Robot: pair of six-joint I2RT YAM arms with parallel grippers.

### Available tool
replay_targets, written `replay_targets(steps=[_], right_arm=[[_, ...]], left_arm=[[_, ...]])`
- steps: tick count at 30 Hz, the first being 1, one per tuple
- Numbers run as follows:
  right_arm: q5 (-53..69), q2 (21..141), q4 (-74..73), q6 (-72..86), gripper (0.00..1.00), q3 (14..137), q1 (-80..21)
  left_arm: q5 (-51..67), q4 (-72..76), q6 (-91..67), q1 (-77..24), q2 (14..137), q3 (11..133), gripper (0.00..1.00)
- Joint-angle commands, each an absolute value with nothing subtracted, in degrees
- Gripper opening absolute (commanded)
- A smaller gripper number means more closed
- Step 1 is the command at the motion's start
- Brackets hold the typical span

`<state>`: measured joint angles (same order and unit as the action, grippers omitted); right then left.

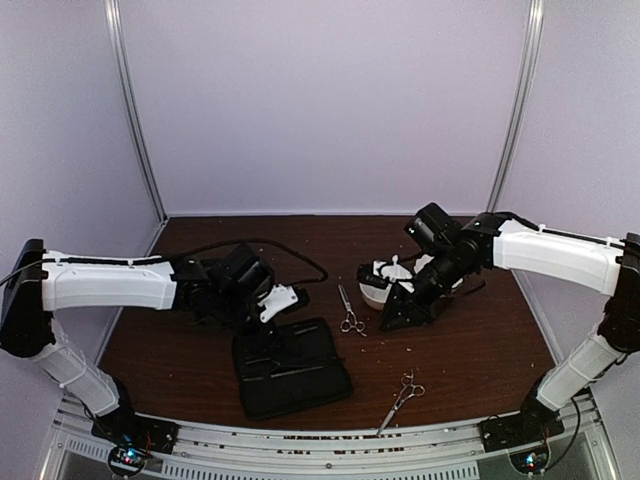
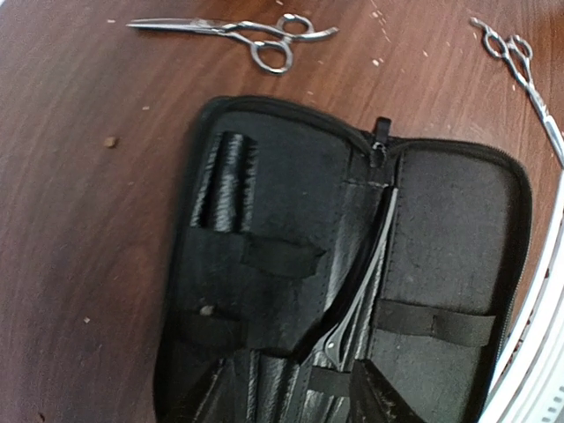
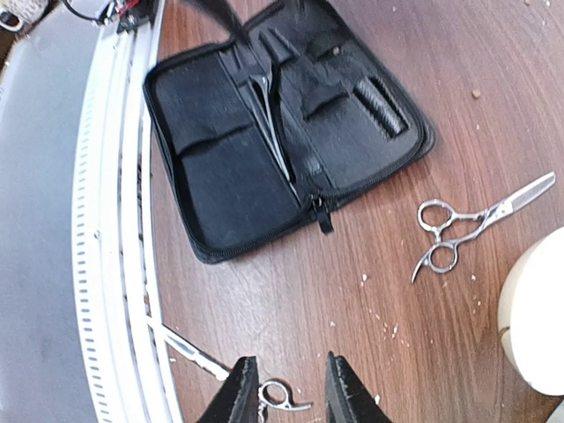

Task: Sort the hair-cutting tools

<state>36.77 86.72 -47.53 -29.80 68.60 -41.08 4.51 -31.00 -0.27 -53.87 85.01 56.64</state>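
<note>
The left arm stretches level from the left, the left hand (image 1: 283, 298) poised over the far edge of the open black case (image 1: 290, 370); its spread cannot be told. The right arm bends down beside the white bowl (image 1: 377, 292), the right hand (image 3: 289, 379) spread, empty. One pair of scissors (image 1: 348, 312) lies on the worktop (image 1: 480, 340) between the hands, the second pair (image 1: 400, 395) near the front rail; a slim tool (image 2: 357, 304) rests inside the case.

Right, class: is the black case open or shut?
Open: the black case lies spread flat, its lining, inner straps and a slim metal tool showing.
</note>
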Motion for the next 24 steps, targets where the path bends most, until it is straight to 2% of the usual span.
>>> replay_targets(steps=[1, 7, 11, 24], right_arm=[[41.5, 86.6, -44.2, -28.5, 0.28, 68.1, -39.7], [42.9, 87.7, -43.8, -28.6, 0.29, 67.5, -38.6], [42.8, 87.6, -43.6, -28.8, 0.29, 67.1, -37.9], [43.7, 88.3, -43.6, -28.7, 0.29, 67.1, -36.3]], left_arm=[[6.5, -31.6, 4.4, -55.0, 90.0, 60.9, 0.47], [5.4, -33.3, 8.8, -58.5, 98.0, 65.9, 0.49], [3.8, -35.6, 10.7, -59.8, 102.1, 68.2, 0.42], [-0.6, -36.5, 12.0, -60.5, 104.4, 67.5, 0.35]])
